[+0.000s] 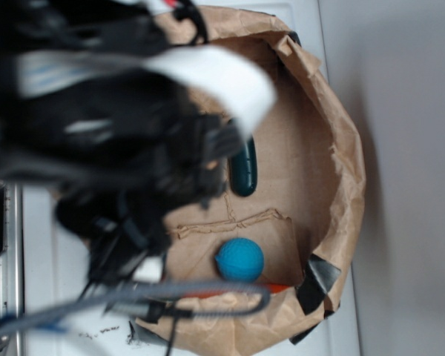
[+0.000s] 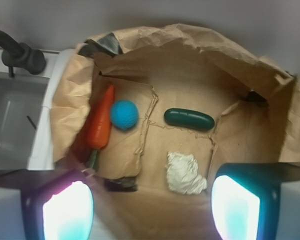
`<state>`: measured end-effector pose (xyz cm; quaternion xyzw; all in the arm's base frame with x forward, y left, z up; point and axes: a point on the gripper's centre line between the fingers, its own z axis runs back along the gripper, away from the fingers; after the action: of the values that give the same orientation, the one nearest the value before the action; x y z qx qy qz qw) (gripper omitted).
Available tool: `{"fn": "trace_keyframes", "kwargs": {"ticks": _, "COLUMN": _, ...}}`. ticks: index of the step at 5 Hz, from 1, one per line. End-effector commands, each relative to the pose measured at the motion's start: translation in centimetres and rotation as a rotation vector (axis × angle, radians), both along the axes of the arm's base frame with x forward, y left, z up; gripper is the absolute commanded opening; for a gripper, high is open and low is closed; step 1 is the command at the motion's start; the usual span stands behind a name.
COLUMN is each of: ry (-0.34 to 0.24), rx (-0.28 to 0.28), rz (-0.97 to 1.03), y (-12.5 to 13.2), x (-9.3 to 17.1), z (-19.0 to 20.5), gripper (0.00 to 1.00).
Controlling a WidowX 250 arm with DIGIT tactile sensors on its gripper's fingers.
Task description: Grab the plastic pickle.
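Observation:
The plastic pickle (image 2: 189,119) lies flat on the floor of a brown paper bag (image 2: 190,50), a glossy dark green capsule. In the exterior view the pickle (image 1: 244,169) shows partly from under the blurred black arm. My gripper (image 2: 151,207) hangs above the bag, open wide, with nothing between its two glowing pads (image 2: 67,212). The pickle sits well ahead of the fingertips, apart from them. The gripper itself is hidden by the arm in the exterior view.
A textured blue ball (image 2: 124,115) and an orange carrot (image 2: 101,123) lie left of the pickle. A crumpled white wad (image 2: 185,173) rests just below it. The bag's rolled paper walls ring everything. A grey sink (image 2: 15,120) with a black tap (image 2: 20,54) is at left.

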<state>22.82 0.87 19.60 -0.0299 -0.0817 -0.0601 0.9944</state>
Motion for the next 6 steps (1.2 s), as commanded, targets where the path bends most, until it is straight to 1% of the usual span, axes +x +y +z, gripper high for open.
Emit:
{"fn": "trace_keyframes", "kwargs": {"ticks": 1, "ry": -0.037, "rx": 0.003, "rz": 0.000, "y": 0.3, "x": 0.3, "z": 0.8, "gripper": 1.00}}
{"fn": "trace_keyframes", "kwargs": {"ticks": 2, "ry": -0.037, "rx": 0.003, "rz": 0.000, "y": 0.3, "x": 0.3, "z": 0.8, "gripper": 1.00}}
{"fn": "trace_keyframes", "kwargs": {"ticks": 3, "ry": -0.038, "rx": 0.022, "rz": -0.135, "y": 2.0, "x": 2.1, "z": -0.9, "gripper": 1.00}}
{"fn": "trace_keyframes", "kwargs": {"ticks": 4, "ry": -0.024, "rx": 0.022, "rz": -0.246, "y": 3.0, "x": 2.7, "z": -2.3, "gripper": 1.00}}
{"fn": "trace_keyframes", "kwargs": {"ticks": 5, "ry": -0.003, "rx": 0.030, "rz": -0.363, "y": 3.4, "x": 2.9, "z": -3.5, "gripper": 1.00}}
{"fn": "trace_keyframes", "kwargs": {"ticks": 6, "ry": -0.015, "rx": 0.104, "rz": -0.471, "y": 3.0, "x": 3.5, "z": -5.6, "gripper": 1.00}}
